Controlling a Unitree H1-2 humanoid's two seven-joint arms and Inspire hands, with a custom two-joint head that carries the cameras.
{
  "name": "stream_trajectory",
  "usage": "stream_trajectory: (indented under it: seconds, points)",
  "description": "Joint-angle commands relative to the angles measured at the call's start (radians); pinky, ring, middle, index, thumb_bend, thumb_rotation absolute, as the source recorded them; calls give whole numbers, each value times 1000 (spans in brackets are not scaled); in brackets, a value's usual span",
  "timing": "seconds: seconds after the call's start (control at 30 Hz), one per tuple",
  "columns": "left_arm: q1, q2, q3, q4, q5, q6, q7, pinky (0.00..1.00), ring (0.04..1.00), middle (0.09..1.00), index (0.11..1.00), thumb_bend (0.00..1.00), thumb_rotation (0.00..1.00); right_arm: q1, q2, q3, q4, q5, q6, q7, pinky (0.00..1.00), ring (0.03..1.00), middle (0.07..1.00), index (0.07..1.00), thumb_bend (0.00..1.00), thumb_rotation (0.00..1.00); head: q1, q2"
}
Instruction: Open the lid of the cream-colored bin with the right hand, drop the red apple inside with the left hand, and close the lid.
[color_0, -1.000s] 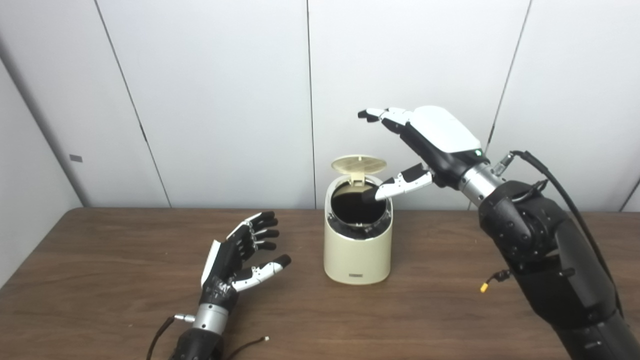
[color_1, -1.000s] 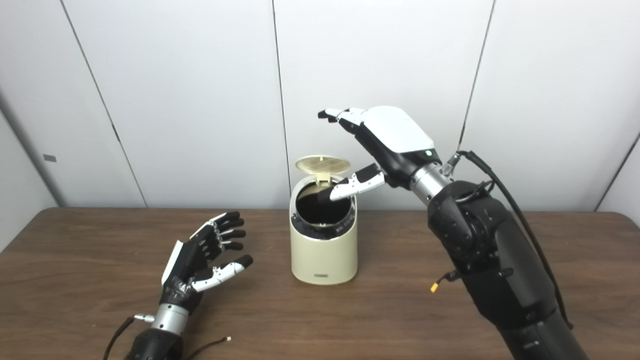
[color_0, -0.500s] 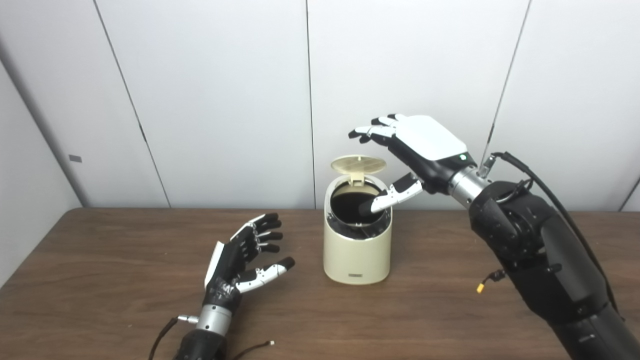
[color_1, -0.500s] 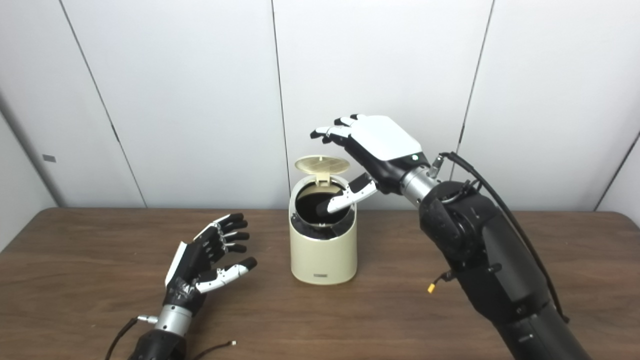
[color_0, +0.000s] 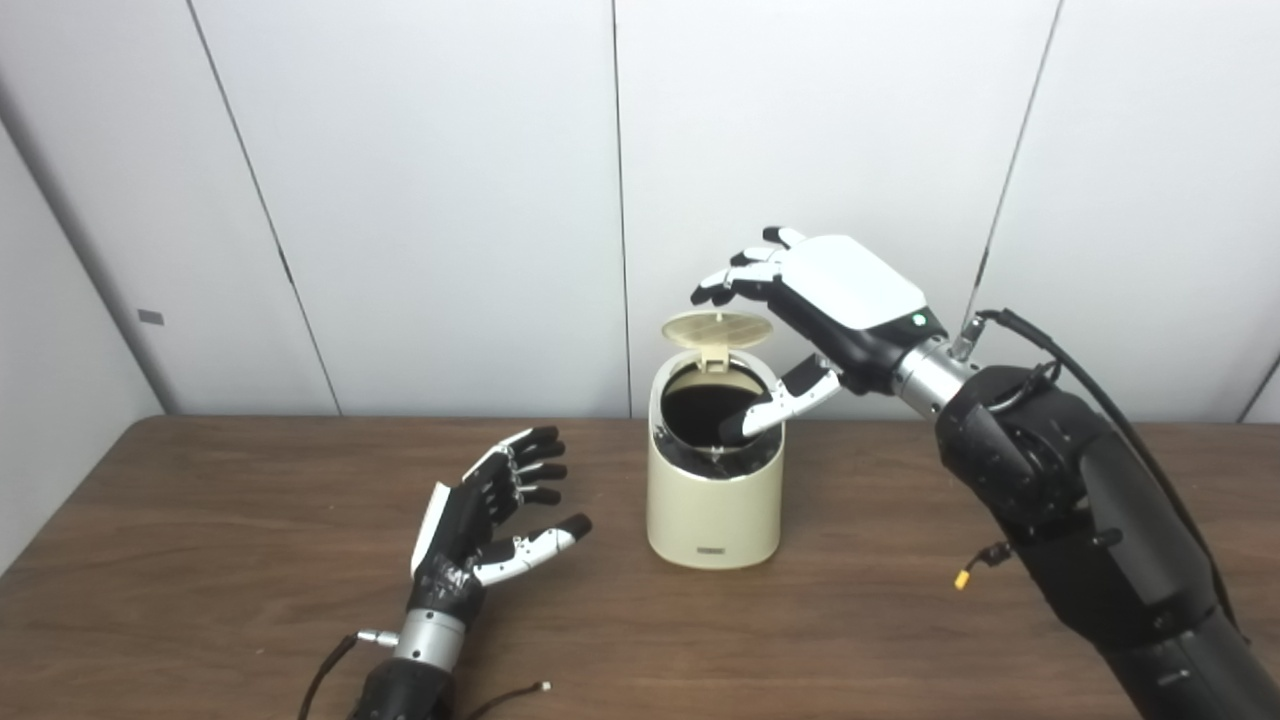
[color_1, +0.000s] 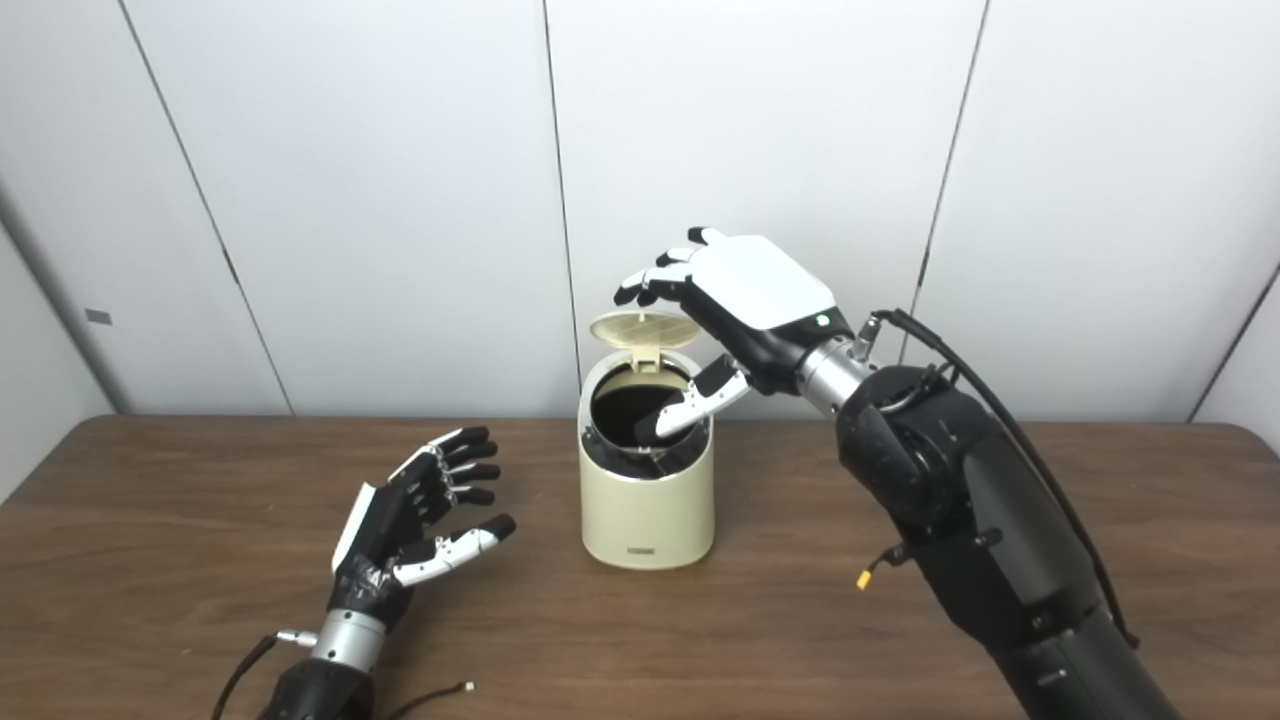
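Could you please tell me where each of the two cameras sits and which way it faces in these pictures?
Left eye view: on the head's left side, looking forward and down at the table; both arms enter from the bottom, the bin sits right of centre.
Right eye view: beside it, a little to the right, facing the same way; the bin appears nearer the centre.
Shared: the open lid, the left robot hand and the right robot hand.

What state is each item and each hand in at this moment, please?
Cream-colored bin: upright on the table, open, inside dark.
Lid: raised on its rear hinge.
Right hand: open, fingers just above the lid, holding nothing.
Left hand: open, empty, low over the table left of the bin.
Red apple: not visible.
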Motion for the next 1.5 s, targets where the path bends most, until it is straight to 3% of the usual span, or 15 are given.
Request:
stream_trajectory:
  seconds: [0.0, 0.23, 0.73, 1.17, 1.47]
  points:
    - [28, -18, -6, 1, -5, 3, 8, 639, 719, 787, 805, 712, 56, -38, -20, -14, -20, 5, -22, -22, 952, 852, 711, 712, 769, 467, 0, 1]
    - [32, -14, -5, -8, 0, 5, 9, 637, 719, 780, 799, 706, 54, -20, -25, -24, -23, 9, -53, -34, 901, 804, 671, 677, 760, 459, -1, 11]
    - [42, -12, -8, -36, 10, 33, 9, 649, 729, 789, 803, 702, 68, 21, -38, -30, -46, 10, -59, -22, 918, 817, 676, 682, 746, 465, 2, 30]
    - [47, -17, -9, -51, 8, 46, 12, 636, 717, 779, 798, 703, 61, 53, -45, -7, -41, 13, -123, -18, 855, 792, 656, 674, 768, 415, 4, 38]
    - [51, -19, -11, -64, 21, 52, 17, 636, 718, 780, 799, 694, 68, 73, -30, 3, -57, -12, -109, -1, 840, 796, 658, 677, 763, 382, 8, 42]
